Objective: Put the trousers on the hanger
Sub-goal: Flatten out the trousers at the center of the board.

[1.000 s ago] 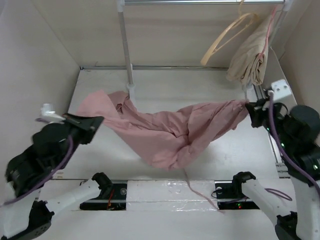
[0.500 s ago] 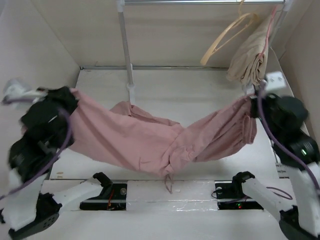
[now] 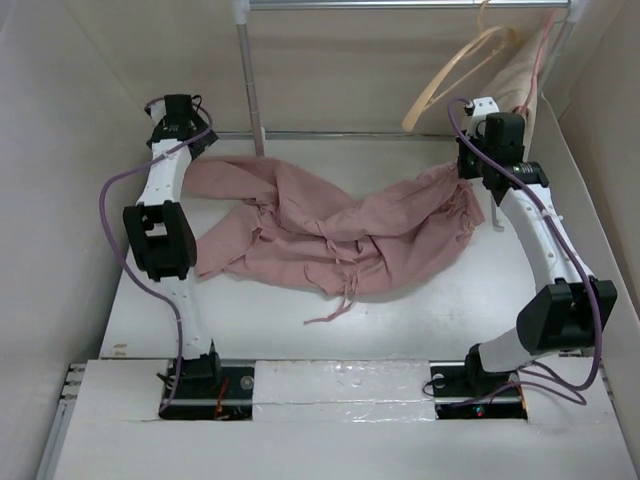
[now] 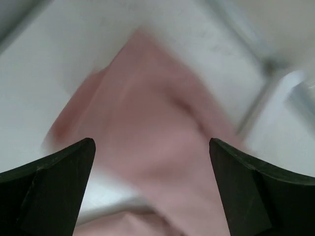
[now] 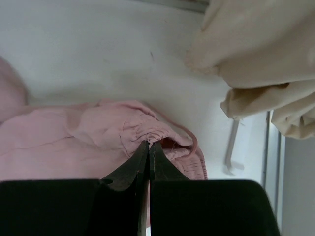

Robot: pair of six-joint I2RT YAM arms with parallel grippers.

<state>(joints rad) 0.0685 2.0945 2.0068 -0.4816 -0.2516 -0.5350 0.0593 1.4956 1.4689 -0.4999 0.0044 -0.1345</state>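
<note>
On the tabletop (image 3: 400, 330) one pair of trousers (image 3: 330, 225) lay in a crumpled heap between the two arms. The folds hid most of the legs and pockets. The left wrist view was blurry, so the cloth there was only a pink smear. The left jaws stood wide apart above it and held nothing. The right jaws were squeezed tight on a gathered bit of the trousers' edge. Two hangers hung from the rail (image 3: 400, 4): the bare cream hanger (image 3: 425, 95), and a pink hanger (image 3: 543, 45) mostly hidden under one beige garment (image 3: 512, 95). Bare tabletop showed between the heap and the near edge.
</note>
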